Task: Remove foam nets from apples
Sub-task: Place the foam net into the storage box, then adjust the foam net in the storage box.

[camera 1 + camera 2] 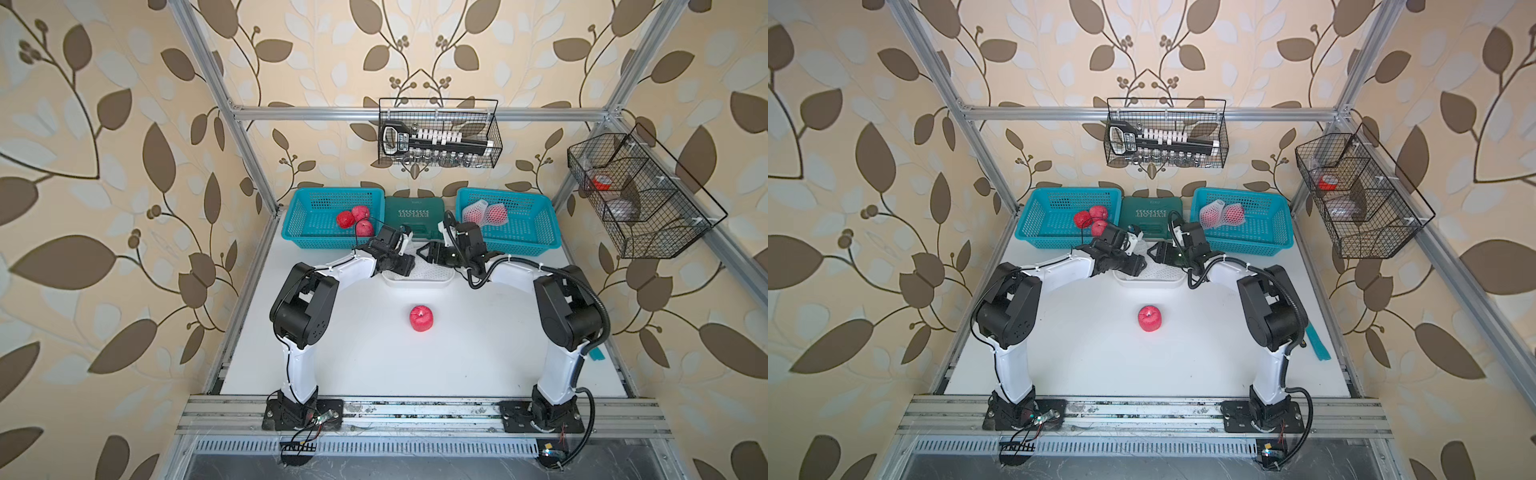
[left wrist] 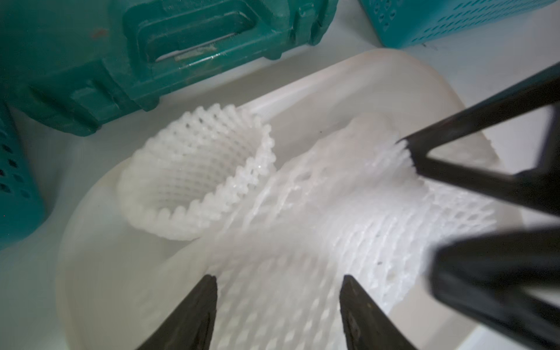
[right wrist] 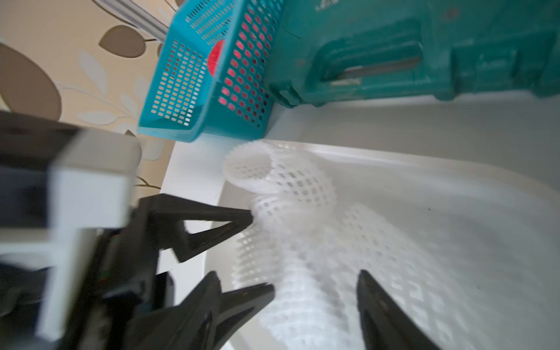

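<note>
One bare red apple (image 1: 421,318) sits mid-table. Three bare apples (image 1: 356,219) lie in the left teal basket (image 1: 307,208). Two apples in foam nets (image 1: 484,214) lie in the right teal basket (image 1: 536,216). Both grippers hang over the white tub (image 1: 415,284) behind the apple. My left gripper (image 2: 280,281) is open, with a stretched foam net (image 2: 318,227) lying between and below its fingers. Beside that net rests a second one (image 2: 197,169), rolled with its mouth open. My right gripper (image 3: 288,275) is open above the stretched net (image 3: 288,257), whose edge touches one fingertip (image 2: 407,145).
A dark green case (image 1: 413,216) stands between the two baskets, just behind the tub. Black wire baskets hang on the back rail (image 1: 438,133) and the right frame (image 1: 640,195). The two gripper tips are very close together over the tub.
</note>
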